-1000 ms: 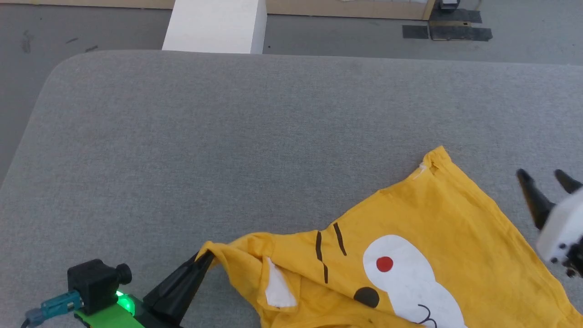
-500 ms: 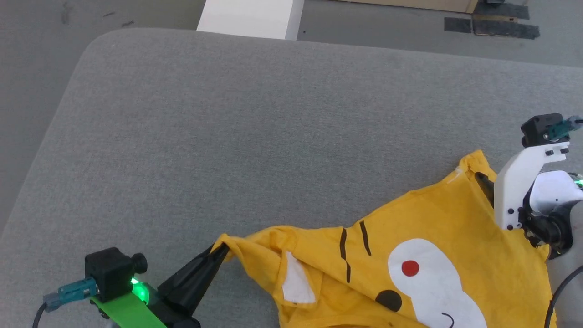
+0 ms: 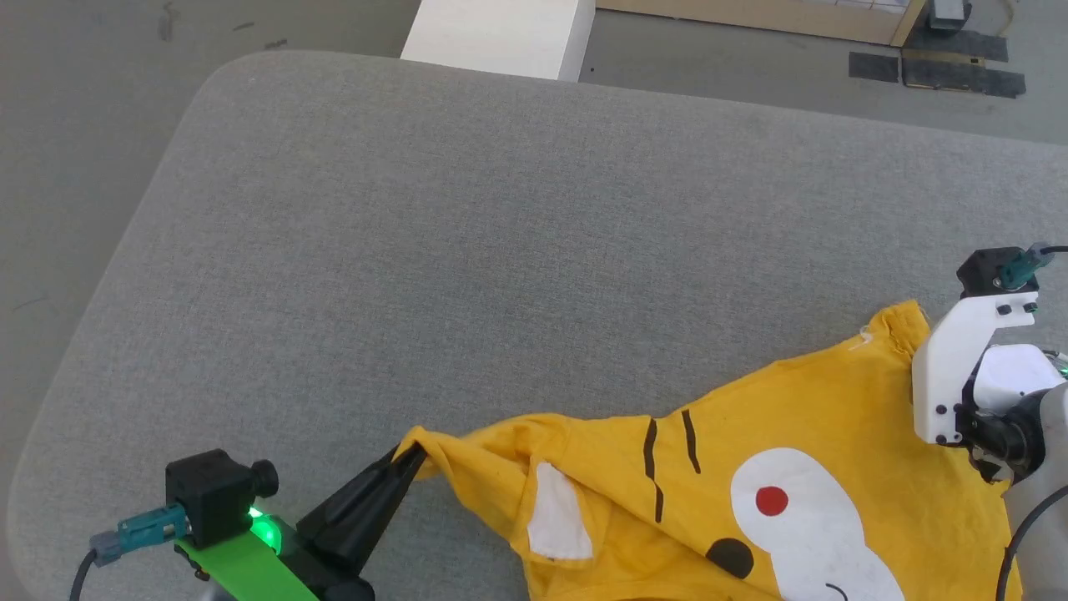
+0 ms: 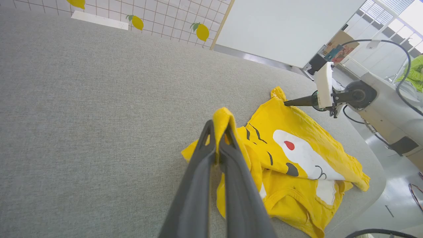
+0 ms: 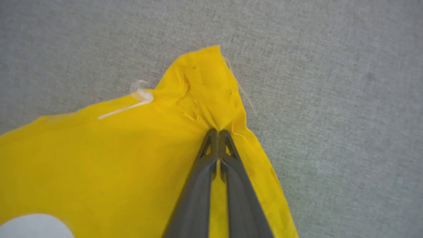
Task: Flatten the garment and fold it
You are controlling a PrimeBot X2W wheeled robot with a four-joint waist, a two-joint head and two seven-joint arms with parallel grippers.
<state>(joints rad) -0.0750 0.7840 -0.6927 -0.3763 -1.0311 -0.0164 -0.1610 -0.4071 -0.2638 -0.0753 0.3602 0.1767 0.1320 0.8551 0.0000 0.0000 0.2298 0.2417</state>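
Note:
The garment, a mustard-yellow T-shirt with white patches and two short dark stripes, lies rumpled on the near right of the grey table. My left gripper is shut on the shirt's left corner, and in the left wrist view this cloth folds over the fingertips of the left gripper. My right gripper is shut on the far right corner of the garment, bunching the cloth there. The left wrist view shows the right gripper pinching that corner of the garment low over the table. The right arm's white camera mount covers its fingers in the head view.
The grey padded table has a rounded far left corner and bare fabric left of and beyond the shirt. A white block stands on the floor past the far edge. Dark tape patches mark the floor at the far right.
The head camera has shifted. My right gripper came down from open beside the shirt onto its far right corner and closed on it. The left gripper kept its hold.

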